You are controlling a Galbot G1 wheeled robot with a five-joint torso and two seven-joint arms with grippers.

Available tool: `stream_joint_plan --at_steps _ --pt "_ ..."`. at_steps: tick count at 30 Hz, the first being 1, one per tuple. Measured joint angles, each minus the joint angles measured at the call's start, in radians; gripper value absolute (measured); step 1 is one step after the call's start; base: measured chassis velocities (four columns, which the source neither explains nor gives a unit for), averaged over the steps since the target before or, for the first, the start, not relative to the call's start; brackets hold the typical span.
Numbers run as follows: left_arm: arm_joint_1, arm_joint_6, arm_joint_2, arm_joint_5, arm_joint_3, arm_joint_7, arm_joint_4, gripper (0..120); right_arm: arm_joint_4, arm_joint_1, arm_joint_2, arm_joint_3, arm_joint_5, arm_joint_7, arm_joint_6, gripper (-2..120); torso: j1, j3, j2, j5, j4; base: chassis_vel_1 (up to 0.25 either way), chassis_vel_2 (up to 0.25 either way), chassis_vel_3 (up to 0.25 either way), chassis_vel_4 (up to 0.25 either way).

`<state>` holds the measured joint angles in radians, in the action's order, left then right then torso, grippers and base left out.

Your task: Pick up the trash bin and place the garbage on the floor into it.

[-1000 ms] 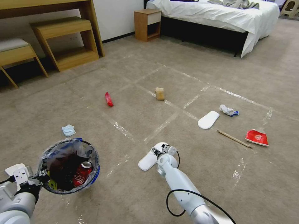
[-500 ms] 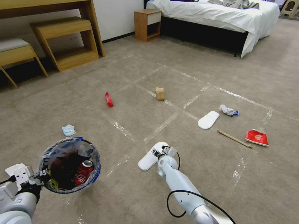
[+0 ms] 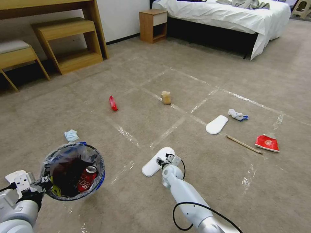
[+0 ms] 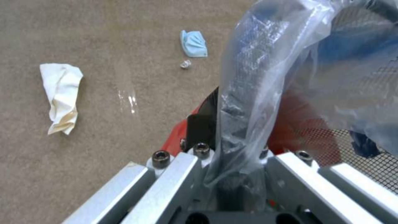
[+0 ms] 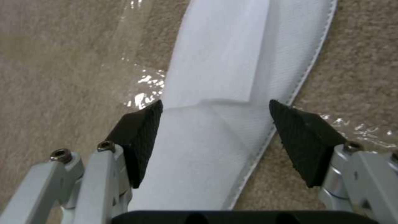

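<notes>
Straddling the near white slipper (image 5: 232, 77) at lower centre, the right gripper (image 5: 215, 124) is spread, nothing pinched. The left gripper (image 4: 232, 161) clamps the trash bin (image 3: 74, 171), lower left, soda can (image 3: 85, 182) inside. Most floor (image 3: 194, 64) litter remains.

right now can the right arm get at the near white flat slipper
Probably yes: the right gripper hangs over the near white flat slipper, jaws open on either side of it, nothing between them.
</notes>
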<state>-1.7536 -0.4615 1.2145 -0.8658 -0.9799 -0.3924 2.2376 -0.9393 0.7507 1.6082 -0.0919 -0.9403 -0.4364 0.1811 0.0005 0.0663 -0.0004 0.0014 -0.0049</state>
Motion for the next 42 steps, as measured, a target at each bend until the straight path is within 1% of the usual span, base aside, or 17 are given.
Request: stream_joint_plan --at_steps 6,22,24,26,30,31,32,42 --pt "0.008 0.002 0.001 0.001 0.003 0.000 -0.006 1 -0.017 0.001 0.000 0.006 -0.002 -0.003 0.003 68 0.000 0.000 0.000 0.0000 0.0000 0.000 0.000 0.000 0.000" --pt "0.003 0.005 0.005 -0.002 0.005 0.000 0.003 1 0.021 -0.017 0.000 -0.001 0.007 0.014 -0.003 68 0.000 0.000 0.000 0.0000 0.0000 0.000 0.000 0.000 0.000" --pt "0.003 0.005 0.007 -0.001 0.006 0.000 0.006 1 0.031 -0.024 0.000 -0.002 0.010 0.021 -0.006 65 0.000 0.000 0.000 0.0000 0.0000 0.000 0.000 0.000 0.000" --pt "0.002 0.005 0.008 -0.001 0.006 0.000 0.008 1 0.037 -0.027 0.000 -0.002 0.013 0.025 -0.008 64 0.000 0.000 0.000 0.0000 0.0000 0.000 0.000 0.000 0.000" --pt "-0.005 0.006 0.010 -0.001 0.005 0.000 0.019 1 0.058 -0.036 0.000 -0.002 0.023 0.037 -0.013 53 0.000 0.000 0.000 0.0000 0.0000 0.000 0.000 0.000 0.000" --pt "-0.005 0.006 0.010 -0.001 0.005 0.000 0.019 1 0.058 -0.036 0.000 -0.002 0.023 0.037 -0.013 53 0.000 0.000 0.000 0.0000 0.0000 0.000 0.000 0.000 0.000" --pt "-0.007 0.006 0.010 -0.002 0.005 0.000 0.027 1 0.064 -0.038 0.000 -0.003 0.026 0.039 -0.014 50 0.000 0.000 0.000 0.0000 0.0000 0.000 0.000 0.000 0.000" --pt "-0.026 0.008 0.026 -0.003 0.008 0.003 0.058 1 0.105 -0.042 0.000 -0.004 0.058 0.065 -0.035 45 0.000 0.000 0.000 0.0001 0.0000 0.000 0.000 0.000 0.000"
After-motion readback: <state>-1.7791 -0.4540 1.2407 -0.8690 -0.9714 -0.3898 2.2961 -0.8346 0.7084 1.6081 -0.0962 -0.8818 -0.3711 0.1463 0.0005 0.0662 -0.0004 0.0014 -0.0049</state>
